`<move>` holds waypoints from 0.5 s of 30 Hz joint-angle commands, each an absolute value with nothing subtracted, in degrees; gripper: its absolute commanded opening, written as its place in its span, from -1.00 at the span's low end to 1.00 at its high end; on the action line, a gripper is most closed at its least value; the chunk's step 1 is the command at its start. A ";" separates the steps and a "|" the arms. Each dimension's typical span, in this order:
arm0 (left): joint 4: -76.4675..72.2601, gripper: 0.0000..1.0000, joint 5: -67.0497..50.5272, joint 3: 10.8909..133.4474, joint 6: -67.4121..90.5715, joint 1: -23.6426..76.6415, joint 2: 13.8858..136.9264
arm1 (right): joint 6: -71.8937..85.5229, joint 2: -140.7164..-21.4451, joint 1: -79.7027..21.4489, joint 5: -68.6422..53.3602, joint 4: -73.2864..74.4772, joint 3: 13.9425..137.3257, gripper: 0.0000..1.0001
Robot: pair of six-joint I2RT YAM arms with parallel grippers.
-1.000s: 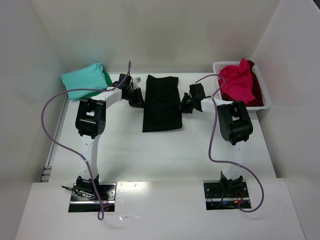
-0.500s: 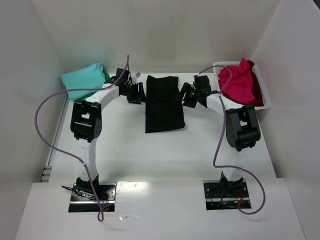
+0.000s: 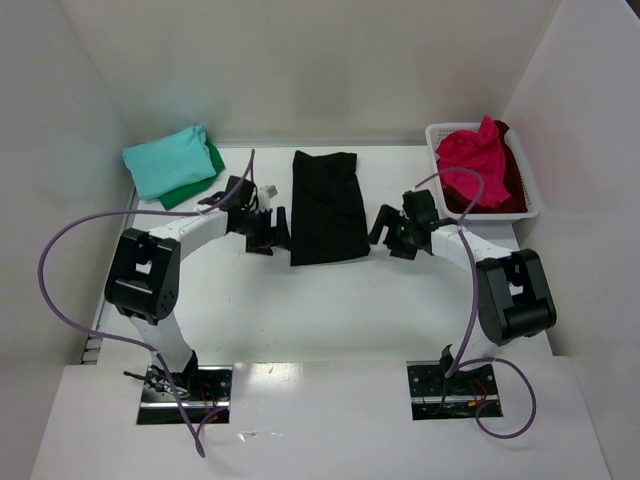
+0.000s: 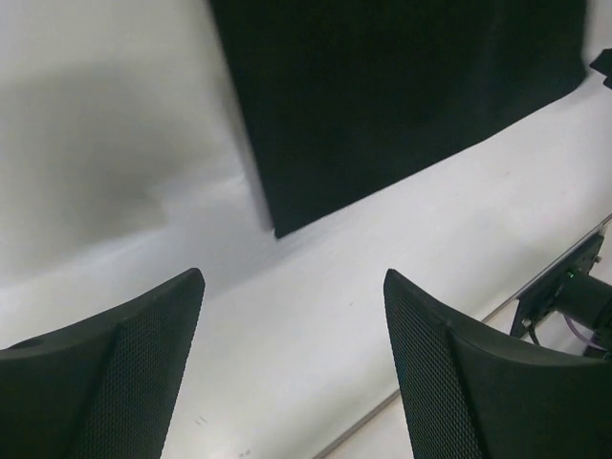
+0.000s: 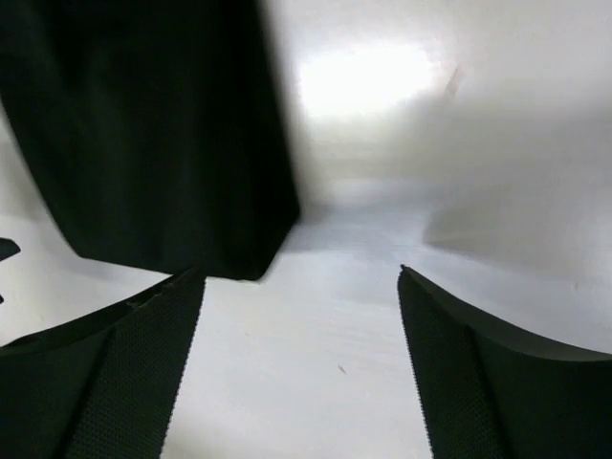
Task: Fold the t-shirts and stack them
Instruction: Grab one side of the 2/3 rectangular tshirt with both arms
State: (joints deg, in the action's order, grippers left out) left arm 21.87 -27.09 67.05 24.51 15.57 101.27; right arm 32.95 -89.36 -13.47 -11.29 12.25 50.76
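Observation:
A black t-shirt (image 3: pixel 327 205) lies flat in the middle of the table, folded into a long strip. My left gripper (image 3: pixel 277 231) is open and empty just left of its near left corner. My right gripper (image 3: pixel 386 232) is open and empty just right of its near right corner. The left wrist view has the black cloth (image 4: pixel 402 86) ahead of the left gripper (image 4: pixel 292 287), apart from it. Seen from the right wrist, the shirt (image 5: pixel 143 124) lies ahead and to the left of the right gripper (image 5: pixel 301 277). A teal t-shirt (image 3: pixel 165 160) rests on a green one (image 3: pixel 207 172) at the back left.
A white lattice basket (image 3: pixel 532 203) at the back right holds a crumpled pink-red t-shirt (image 3: pixel 475 165) over a dark red one (image 3: pixel 512 190). White walls close in the back and both sides. Purple cables loop off both arms.
Both grippers have opened and let go of the black t-shirt. Both arms have drawn back along its sides toward its near corners. The shirt lies still.

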 commanded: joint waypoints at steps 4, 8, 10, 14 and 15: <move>17.06 0.61 -28.83 64.69 28.21 16.70 101.60 | 35.24 -90.17 -13.62 -11.78 10.73 49.83 0.58; 15.64 0.53 -29.44 64.16 28.83 16.70 103.88 | 36.30 -92.89 -14.76 -12.39 9.23 49.83 0.40; 15.64 0.49 -30.67 64.16 28.83 16.70 104.94 | 36.82 -93.60 -14.77 -12.92 8.53 49.83 0.34; 15.12 0.44 -30.67 64.16 28.83 16.70 106.26 | 36.83 -94.22 -14.77 -12.92 7.92 50.36 0.19; 15.12 0.44 -30.67 64.16 28.83 16.70 106.26 | 36.83 -94.22 -14.77 -12.92 7.91 50.36 0.17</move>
